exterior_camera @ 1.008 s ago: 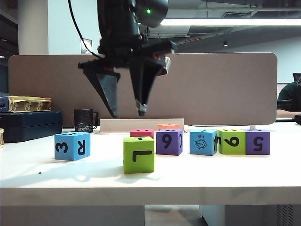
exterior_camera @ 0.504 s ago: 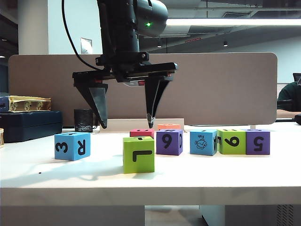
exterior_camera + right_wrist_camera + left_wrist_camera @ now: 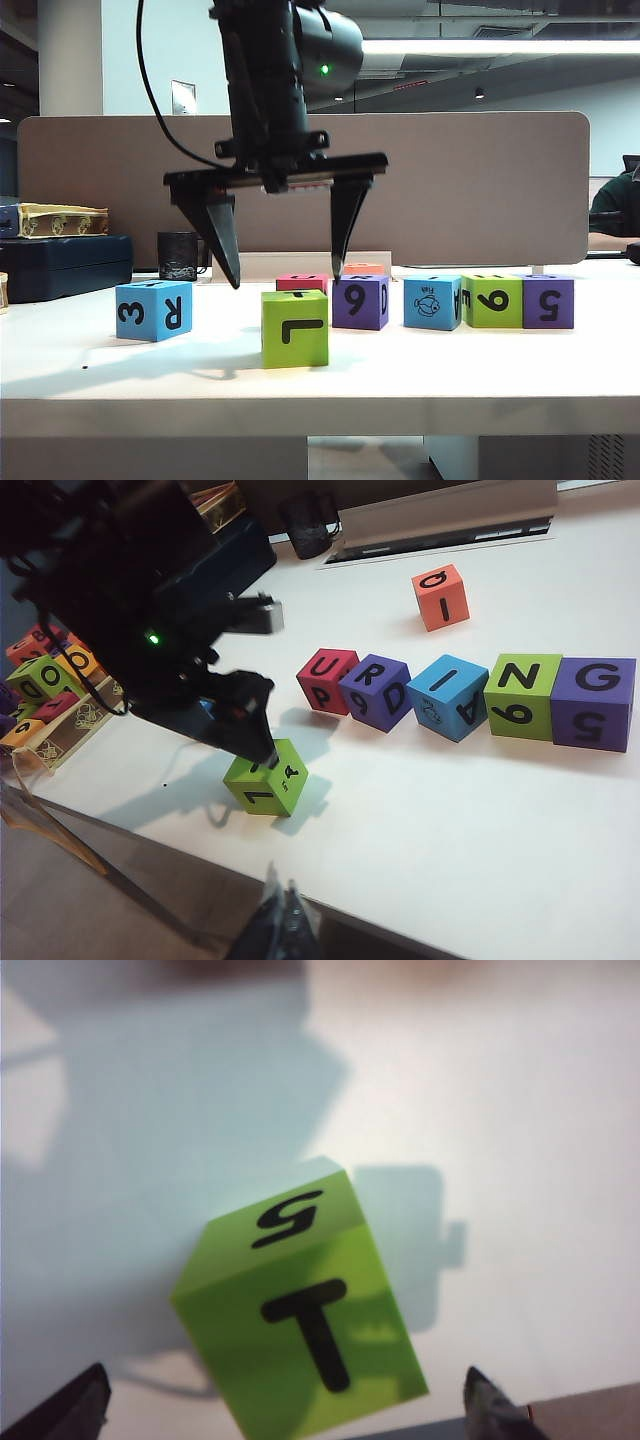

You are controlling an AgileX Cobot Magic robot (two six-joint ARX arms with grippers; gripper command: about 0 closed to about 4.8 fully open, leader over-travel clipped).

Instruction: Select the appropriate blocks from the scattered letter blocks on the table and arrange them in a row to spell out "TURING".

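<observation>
A lime green letter block (image 3: 295, 328) stands alone near the front of the table (image 3: 120, 380), with a black T on its upper face (image 3: 300, 1340). My left gripper (image 3: 287, 280) hangs just above it, fingers open wide and pointing down on either side (image 3: 285, 1400). It touches nothing. Behind it runs a row: magenta U (image 3: 327, 678), purple R (image 3: 375, 690), blue I (image 3: 447, 695), green N (image 3: 523, 693), purple G (image 3: 594, 702). An orange block (image 3: 440, 597) lies further back. A blue block (image 3: 153, 310) showing 3 and R sits at the left. My right gripper (image 3: 283, 910) is shut, off the table's front edge.
A black mug (image 3: 178, 256) and a dark case (image 3: 65, 265) stand at the back left, before the grey-brown divider panel (image 3: 470, 190). A pale low ledge (image 3: 300, 265) lies along the back. A box of spare blocks (image 3: 40, 680) sits at the far left.
The left gripper's fingers have spread from about half open to wide open. The wrist has rolled level and sunk closer to the lime block. The blocks have not moved.
</observation>
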